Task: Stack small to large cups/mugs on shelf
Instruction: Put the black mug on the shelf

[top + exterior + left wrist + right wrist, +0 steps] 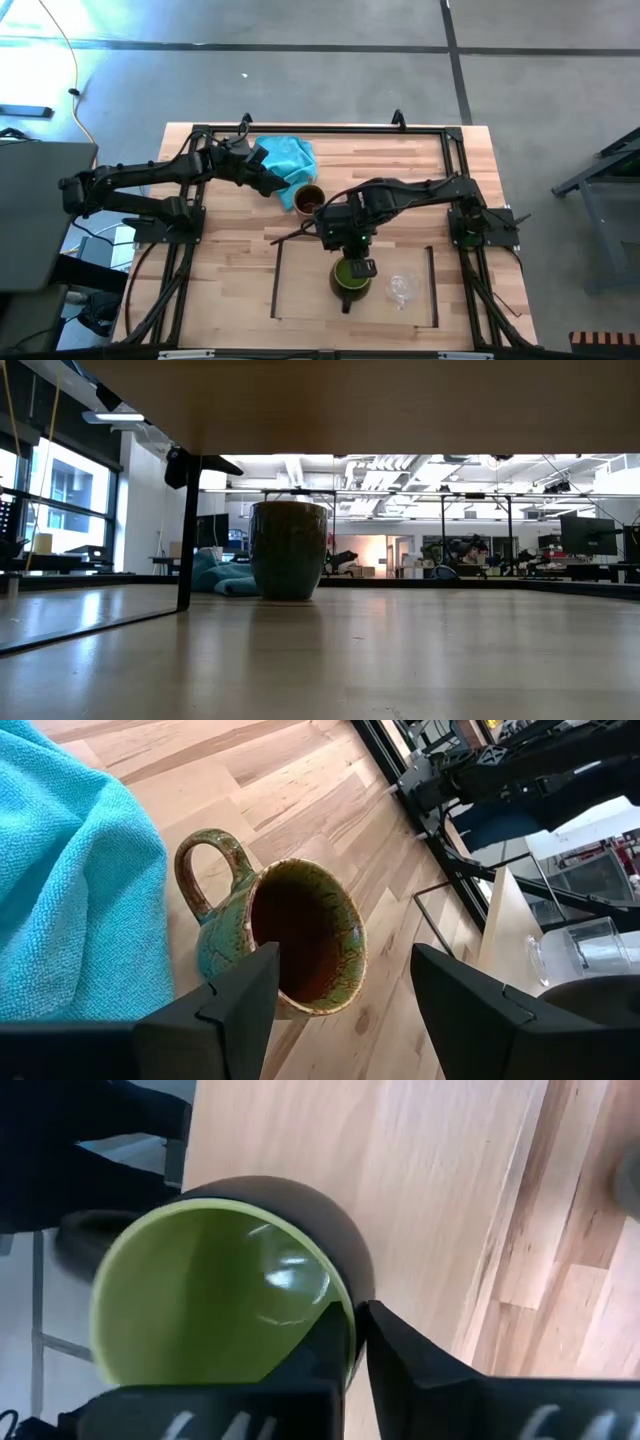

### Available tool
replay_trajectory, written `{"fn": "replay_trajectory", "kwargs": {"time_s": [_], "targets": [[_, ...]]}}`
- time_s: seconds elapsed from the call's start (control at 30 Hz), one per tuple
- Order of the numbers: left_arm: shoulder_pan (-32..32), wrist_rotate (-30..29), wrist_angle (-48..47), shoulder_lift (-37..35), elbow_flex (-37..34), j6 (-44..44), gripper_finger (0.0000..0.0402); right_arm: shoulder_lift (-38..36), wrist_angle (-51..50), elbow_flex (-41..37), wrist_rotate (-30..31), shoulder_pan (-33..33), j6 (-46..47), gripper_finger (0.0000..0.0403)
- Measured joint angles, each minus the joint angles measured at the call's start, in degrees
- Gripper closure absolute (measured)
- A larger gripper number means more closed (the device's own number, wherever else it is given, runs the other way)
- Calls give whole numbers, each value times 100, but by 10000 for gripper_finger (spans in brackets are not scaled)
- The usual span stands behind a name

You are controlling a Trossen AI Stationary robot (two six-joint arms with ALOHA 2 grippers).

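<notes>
Green mug [225, 1295] is gripped by its rim: the right gripper [355, 1345] is clamped on it, one finger inside the lime interior, one outside the dark wall. In the high view the green mug [350, 278] is seen standing on the shelf [300, 285], near its middle, with the right gripper [357, 262] just at its 12 o'clock edge. Small clear glass cup [402, 290] is set at the mug's 3 o'clock, apart from it, also on the shelf.

Left gripper [345, 995] is held part open, above the brown-lined mug [285, 940], not closed on it. That mug [307, 199] stands off the shelf at its 12 o'clock, touching the turquoise cloth [285, 155].

Step judged in hand: green mug being placed or lifted on the shelf. Next move probably calls for the brown mug to be brought over as the base.
</notes>
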Motion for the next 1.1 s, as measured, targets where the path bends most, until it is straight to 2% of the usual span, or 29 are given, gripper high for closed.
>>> {"fn": "replay_trajectory", "kwargs": {"time_s": [0.23, 0.73, 1.1], "targets": [[2, 8, 0, 0, -2, -1, 186, 4, -112, -6, -12, 17, -166, 398], [0, -11, 2, -1, -1, -8, 186, 2, -95, 211, 443, 126, -337, 401], [0, -14, 9, 0, 1, -94, 186, -2, -99, 212, 414, 244, -545, 402]]}}
